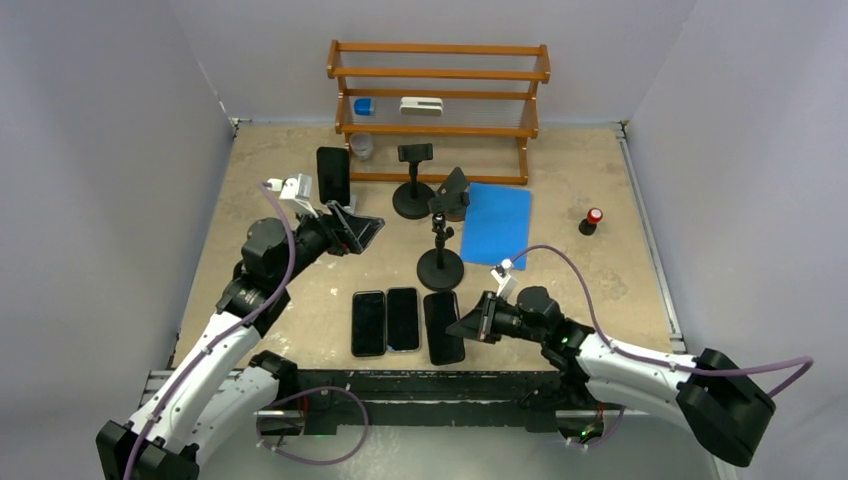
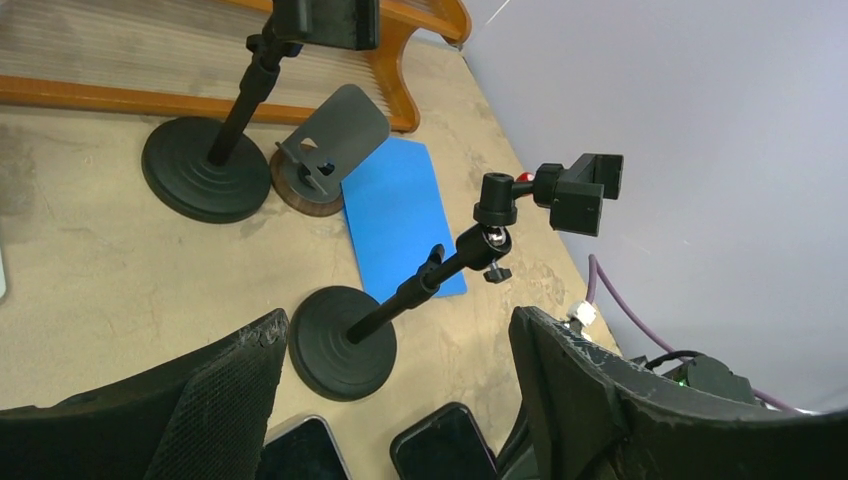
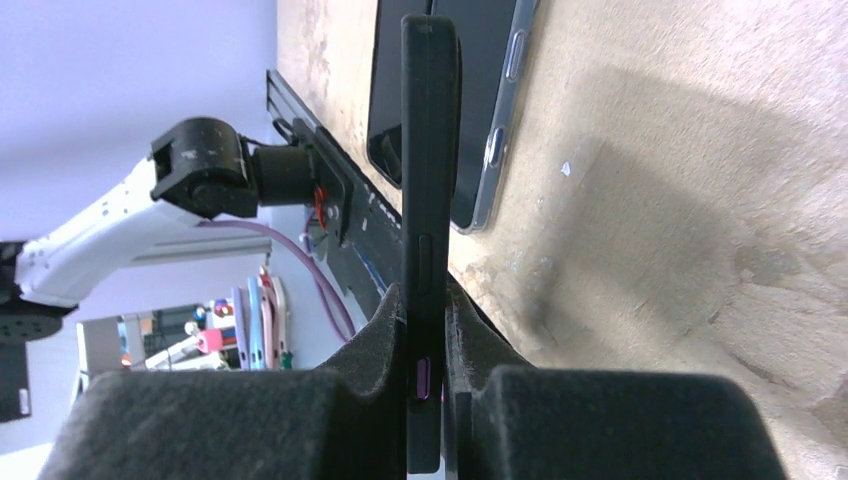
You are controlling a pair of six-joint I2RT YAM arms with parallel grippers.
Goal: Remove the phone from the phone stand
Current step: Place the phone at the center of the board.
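Observation:
My right gripper point(image 1: 472, 322) is shut on the right long edge of a black phone point(image 1: 443, 328), which lies low at the right of a row of phones near the table's front. In the right wrist view the phone point(image 3: 430, 180) shows edge-on between the pads. I cannot tell whether it touches the table. The nearer phone stand point(image 1: 440, 265) has a round black base, and its clamp point(image 2: 580, 190) is empty. My left gripper point(image 1: 362, 230) is open and empty, left of that stand. In the left wrist view the stand's base point(image 2: 345, 340) sits between the fingers point(image 2: 230, 400).
Two more phones point(image 1: 368, 322) point(image 1: 403, 318) lie flat left of the held one. A taller stand point(image 1: 413, 190), a grey metal stand point(image 1: 455, 190) and a blue mat point(image 1: 497, 222) sit behind. An upright dark phone point(image 1: 333, 175) and a wooden rack point(image 1: 437, 100) are further back, and a red object point(image 1: 592, 220) is off to the right.

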